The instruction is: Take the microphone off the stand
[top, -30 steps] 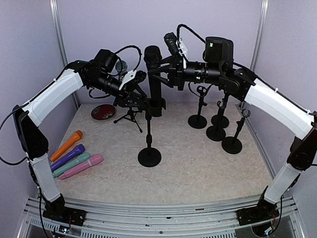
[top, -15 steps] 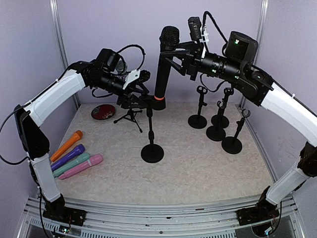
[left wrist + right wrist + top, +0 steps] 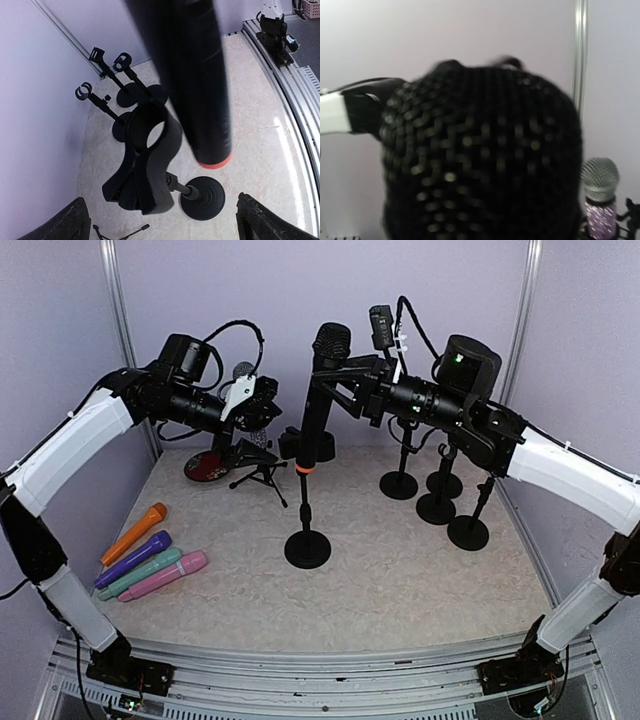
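Microphone (image 3: 320,400), clamped in the right gripper (image 3: 338,383), now hangs clear of the stand clip (image 3: 145,172) just ahead of the left gripper (image 3: 262,398), which has sprung wide and empty: removal looks complete.

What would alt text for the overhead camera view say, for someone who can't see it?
The right claw holds a black microphone nearly upright, free of the centre stand, while the left claw hangs open beside it. Four coloured microphones lie at left, four empty stands at right.
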`<action>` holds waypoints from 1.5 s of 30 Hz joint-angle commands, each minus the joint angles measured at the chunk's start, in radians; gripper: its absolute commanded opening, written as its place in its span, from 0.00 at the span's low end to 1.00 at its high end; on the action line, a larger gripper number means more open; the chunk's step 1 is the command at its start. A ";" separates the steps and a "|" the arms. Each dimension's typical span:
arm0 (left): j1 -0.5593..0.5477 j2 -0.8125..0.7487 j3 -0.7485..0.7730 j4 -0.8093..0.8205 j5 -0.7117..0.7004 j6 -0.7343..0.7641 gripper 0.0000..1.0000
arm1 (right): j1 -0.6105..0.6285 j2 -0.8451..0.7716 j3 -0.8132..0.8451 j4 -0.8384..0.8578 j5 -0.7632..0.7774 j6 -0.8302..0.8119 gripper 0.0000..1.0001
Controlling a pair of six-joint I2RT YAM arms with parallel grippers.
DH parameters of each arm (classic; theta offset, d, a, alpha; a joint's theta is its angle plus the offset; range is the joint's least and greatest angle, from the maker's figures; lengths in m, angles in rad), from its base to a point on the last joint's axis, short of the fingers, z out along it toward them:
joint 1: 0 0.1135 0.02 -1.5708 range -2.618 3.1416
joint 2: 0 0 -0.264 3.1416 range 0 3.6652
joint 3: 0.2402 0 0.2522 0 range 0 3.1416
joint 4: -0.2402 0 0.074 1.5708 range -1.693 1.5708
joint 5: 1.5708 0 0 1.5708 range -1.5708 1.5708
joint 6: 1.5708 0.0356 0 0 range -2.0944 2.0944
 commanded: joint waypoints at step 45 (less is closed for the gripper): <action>0.141 -0.318 -0.724 0.178 -0.273 -0.201 0.12 | 0.094 -0.023 -0.087 0.044 0.292 -0.084 0.97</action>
